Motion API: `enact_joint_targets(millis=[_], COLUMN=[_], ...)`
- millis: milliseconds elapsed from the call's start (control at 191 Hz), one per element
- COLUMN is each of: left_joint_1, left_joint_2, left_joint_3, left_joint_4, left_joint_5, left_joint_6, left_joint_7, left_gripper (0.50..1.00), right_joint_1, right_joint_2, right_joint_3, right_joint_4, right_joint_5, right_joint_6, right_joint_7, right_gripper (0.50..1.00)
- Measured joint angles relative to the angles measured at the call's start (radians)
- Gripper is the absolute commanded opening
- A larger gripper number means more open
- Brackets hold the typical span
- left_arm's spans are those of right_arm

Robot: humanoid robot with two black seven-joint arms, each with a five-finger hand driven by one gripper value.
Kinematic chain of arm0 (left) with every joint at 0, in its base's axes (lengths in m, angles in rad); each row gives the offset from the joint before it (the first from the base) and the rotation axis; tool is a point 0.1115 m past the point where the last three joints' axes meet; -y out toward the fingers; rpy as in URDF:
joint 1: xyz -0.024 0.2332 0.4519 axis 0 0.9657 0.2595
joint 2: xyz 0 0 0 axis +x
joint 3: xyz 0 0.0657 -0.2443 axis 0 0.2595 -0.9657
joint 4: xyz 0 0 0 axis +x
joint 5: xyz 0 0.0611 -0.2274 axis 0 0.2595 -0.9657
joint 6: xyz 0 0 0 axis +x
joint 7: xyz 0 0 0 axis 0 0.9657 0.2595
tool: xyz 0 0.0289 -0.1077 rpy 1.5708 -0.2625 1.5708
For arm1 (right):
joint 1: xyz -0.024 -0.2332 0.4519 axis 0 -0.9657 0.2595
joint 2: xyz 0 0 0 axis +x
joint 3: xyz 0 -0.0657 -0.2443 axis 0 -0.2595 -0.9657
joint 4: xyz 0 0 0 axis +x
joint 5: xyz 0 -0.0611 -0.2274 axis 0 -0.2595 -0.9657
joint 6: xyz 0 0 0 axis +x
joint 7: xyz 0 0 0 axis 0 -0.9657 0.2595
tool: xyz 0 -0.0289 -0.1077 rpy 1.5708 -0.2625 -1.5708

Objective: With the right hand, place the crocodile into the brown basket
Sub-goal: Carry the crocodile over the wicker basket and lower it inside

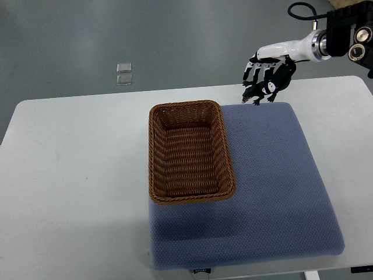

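– White table [70,175] on a grey floor, with a blue mat [280,192] over its right half. Where is the crocodile?
– Off the surface, above the mat's far right corner. The right hand [269,73] has its black fingers [256,71] curled down around the crocodile [260,91]. It is dark on dark, so I can't be sure how many fingers truly bear on it.
– And the brown basket [185,106]?
– Well to the left and nearer, on the mat's left part, with nothing inside. Only 1 hand shows.
– What could spoil it?
– A shallow hold. The toy hangs below the fingertips, so a quick sweep left might shake it loose onto the mat. Carried too low, it could catch the basket's far right rim and shove the basket. Released early, it lands beside it.
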Motion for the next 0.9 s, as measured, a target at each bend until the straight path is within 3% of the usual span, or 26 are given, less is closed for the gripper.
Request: enact_joint_targets(millis=[461, 901], left_joint_1=[0.000, 0.000], left_joint_2=[0.000, 0.000], left_joint_3=[-0.002, -0.002], left_joint_4=[0.000, 0.000], left_joint_5=[0.000, 0.000], left_joint_6=[-0.001, -0.002], left_joint_7=[0.000, 0.000], left_gripper=[1.000, 1.000], right_joint_1=[-0.054, -0.145], right_joint_2=[0.397, 0.506], right_joint_3=[-0.067, -0.071], right_joint_4=[-0.238, -0.326], right_joint_5=[-0.004, -0.016], right_joint_6=[-0.079, -0.116], right_joint_7=[0.001, 0.000], right_gripper=[0.500, 0.500])
